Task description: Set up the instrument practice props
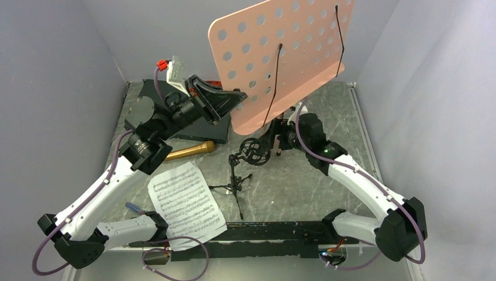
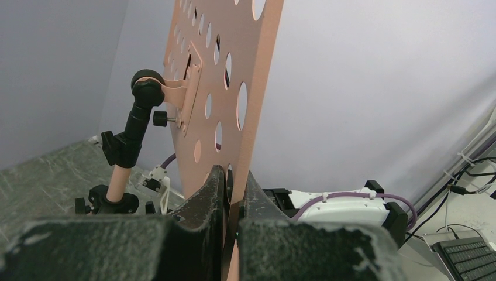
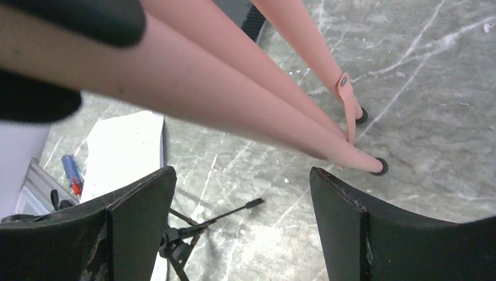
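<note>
The left pincer (image 2: 234, 196) is clamped on the left edge of the music stand (image 2: 225, 88). Its two fingers (image 2: 205, 205) press the pink perforated board from both sides. That wrist view alone shows the board's back bracket and black tilt knob. The right pincer (image 3: 243, 175) stands wide apart low by the stand's tripod legs (image 3: 281, 99). The legs slant across above the gap, and no contact shows there. From above this pincer shows just past the board's lower edge.

The stand is upright toward the back of the table (image 1: 292, 187), close to the rear wall. The mic stand (image 1: 237, 181) is just in front of it. The gold microphone (image 1: 190, 150) lies beside the black box (image 1: 202, 133). A sheet-music page (image 1: 187, 202) lies flat near the front edge. There is bare tabletop between the mic stand and the right arm.
</note>
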Controlling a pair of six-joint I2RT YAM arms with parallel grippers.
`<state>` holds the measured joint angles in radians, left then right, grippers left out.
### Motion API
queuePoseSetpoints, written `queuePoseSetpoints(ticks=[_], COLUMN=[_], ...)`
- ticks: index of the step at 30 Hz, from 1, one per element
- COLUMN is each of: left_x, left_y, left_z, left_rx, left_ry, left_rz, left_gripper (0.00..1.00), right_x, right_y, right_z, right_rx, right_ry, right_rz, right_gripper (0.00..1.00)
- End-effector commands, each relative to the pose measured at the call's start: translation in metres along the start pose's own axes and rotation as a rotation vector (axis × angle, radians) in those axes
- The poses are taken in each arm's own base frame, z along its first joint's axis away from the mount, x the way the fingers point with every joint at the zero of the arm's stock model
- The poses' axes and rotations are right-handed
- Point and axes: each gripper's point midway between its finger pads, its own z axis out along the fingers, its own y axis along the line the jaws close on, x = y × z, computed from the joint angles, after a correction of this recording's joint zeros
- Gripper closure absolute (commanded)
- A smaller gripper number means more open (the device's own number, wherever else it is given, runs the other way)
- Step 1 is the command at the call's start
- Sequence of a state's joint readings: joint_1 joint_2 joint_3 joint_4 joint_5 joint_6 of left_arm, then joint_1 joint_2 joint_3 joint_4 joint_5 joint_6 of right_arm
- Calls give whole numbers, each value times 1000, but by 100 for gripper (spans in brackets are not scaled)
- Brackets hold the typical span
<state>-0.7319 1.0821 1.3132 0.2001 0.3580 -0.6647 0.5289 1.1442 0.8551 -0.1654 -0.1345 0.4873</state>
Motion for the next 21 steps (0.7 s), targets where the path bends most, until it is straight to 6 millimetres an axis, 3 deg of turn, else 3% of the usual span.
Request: queuePoseSetpoints(ticks=[1,5,11,16,19,21], left_x=[18,21,25,26,25,24], left_y=[-32,-32,-31,-30,-28,-24], left_z=[-1,0,2,2,2,1], left_rx=[77,77,87,84,67,44], left_ry=[113,127,144,146,140,129], left_rz=[-252,-248,-258,-257,-260,-264], left_gripper=[97,97,97,97,97,97], right_x=[-5,1,-6,-15,-19,-23], right_y=[-3,-16,-41,-47,-39,-34], right_z=[-15,-27,-41,-47,-45,-43], right_rx=[16,67,205,237,188,160], right_ry=[-34,-52,-88,-126,-144,-154], right_rz=[-39,-57,-129,-182,-217,-232], right_gripper=[11,7,8,18,22,30])
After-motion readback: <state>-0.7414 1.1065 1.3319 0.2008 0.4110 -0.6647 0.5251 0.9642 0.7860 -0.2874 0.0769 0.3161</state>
